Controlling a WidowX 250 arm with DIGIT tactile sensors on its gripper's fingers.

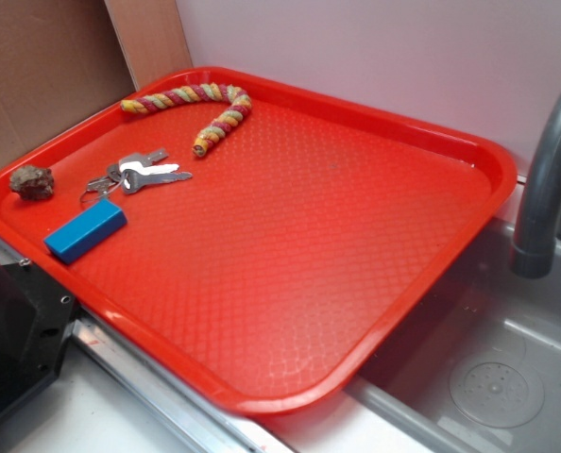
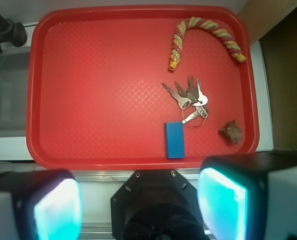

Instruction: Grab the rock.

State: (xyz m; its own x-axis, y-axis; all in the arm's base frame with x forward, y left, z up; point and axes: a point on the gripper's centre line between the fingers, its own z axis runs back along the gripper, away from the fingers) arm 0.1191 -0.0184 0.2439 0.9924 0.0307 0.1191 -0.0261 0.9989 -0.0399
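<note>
The rock [image 1: 32, 182] [image 2: 231, 131], small, lumpy and brown-grey, lies in the near left corner of the red tray [image 1: 290, 245] [image 2: 88, 90]. In the wrist view it sits at the tray's lower right. My gripper [image 2: 138, 205] hangs high above the counter edge, outside the tray, well away from the rock. Its two cyan pads stand wide apart with nothing between them. The exterior view does not show the gripper's fingers.
A key bunch [image 1: 134, 175] [image 2: 188, 97] and a blue block [image 1: 86, 229] [image 2: 174, 140] lie close to the rock. A braided rope toy [image 1: 200, 106] [image 2: 203, 35] curls at the tray's back. A grey tap [image 1: 550, 179] stands by the sink [image 1: 498, 377].
</note>
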